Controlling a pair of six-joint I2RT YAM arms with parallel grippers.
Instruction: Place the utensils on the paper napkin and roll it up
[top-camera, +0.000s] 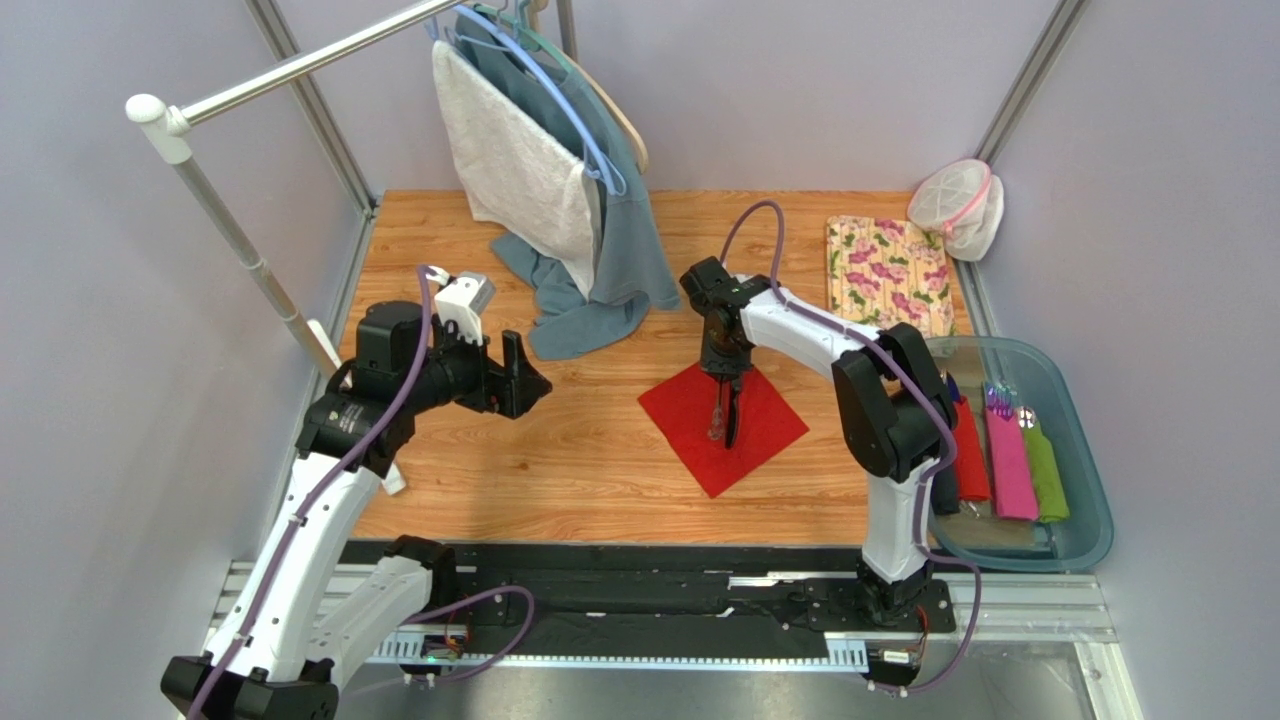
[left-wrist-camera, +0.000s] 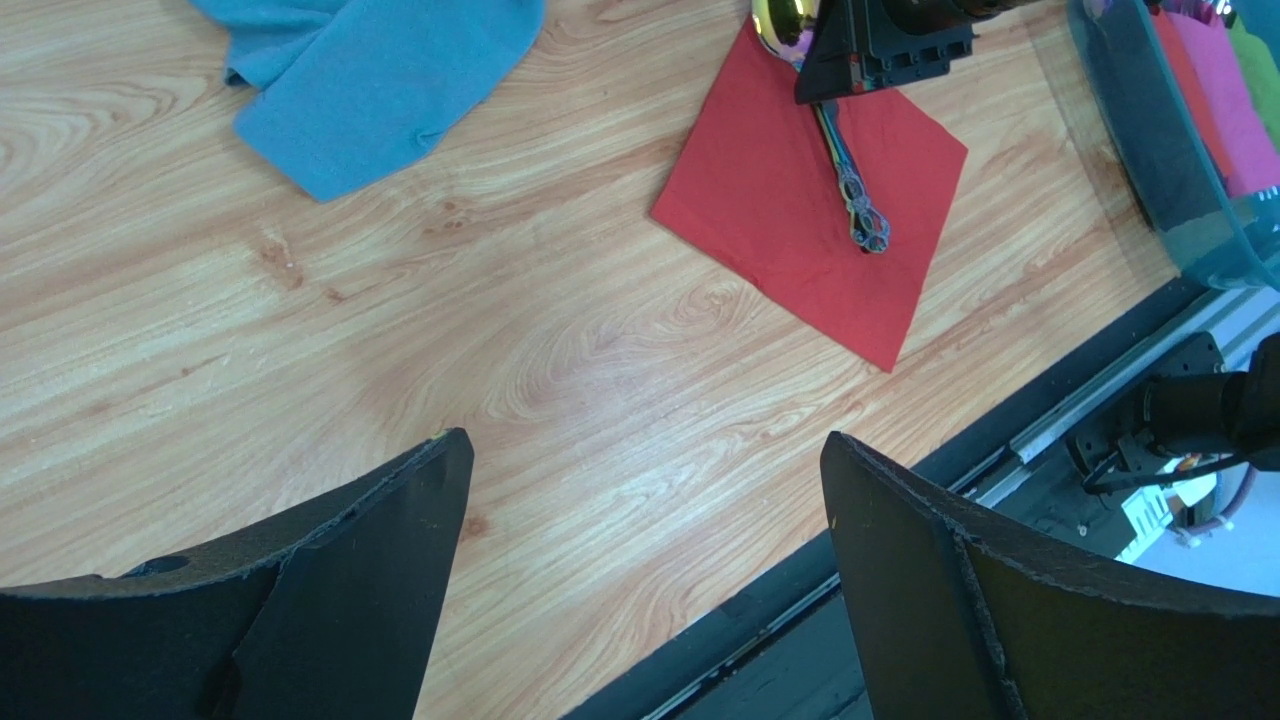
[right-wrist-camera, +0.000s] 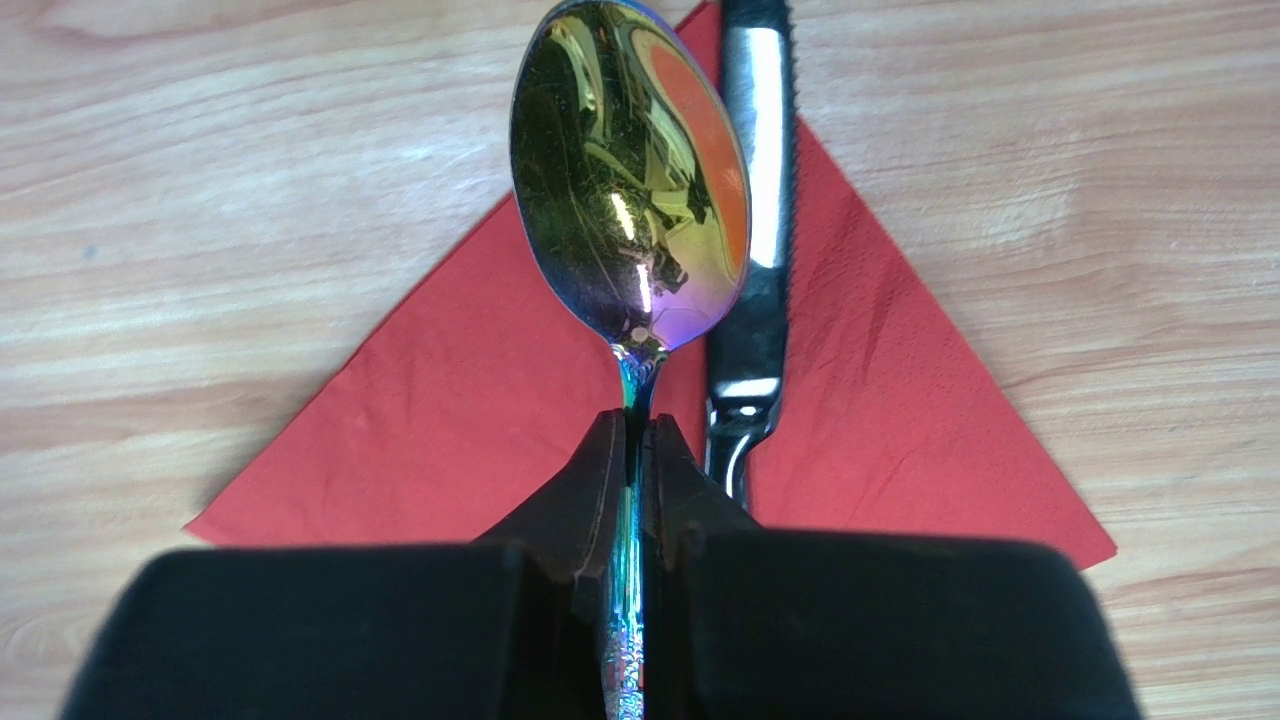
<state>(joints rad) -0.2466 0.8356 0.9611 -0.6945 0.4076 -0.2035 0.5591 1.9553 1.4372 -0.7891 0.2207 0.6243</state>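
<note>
Top external: we log light wooden tabletop bearing thin red square paper napkin at centre | left gripper gaping, empty, well apart | right gripper nearer, directly above napkin, pinching iridescent metal spoon parallel beside serrated steel knife, both along its diagonal.

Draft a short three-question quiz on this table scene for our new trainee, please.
1. True or false: the right fingers are closed on the spoon at its handle.
2. Which utensil lies on the paper napkin beside the spoon? A) fork B) knife C) chopsticks
3. Fill in: the left fingers stand ____ and hold nothing.

Key: 1 true; 2 B; 3 open.
</note>
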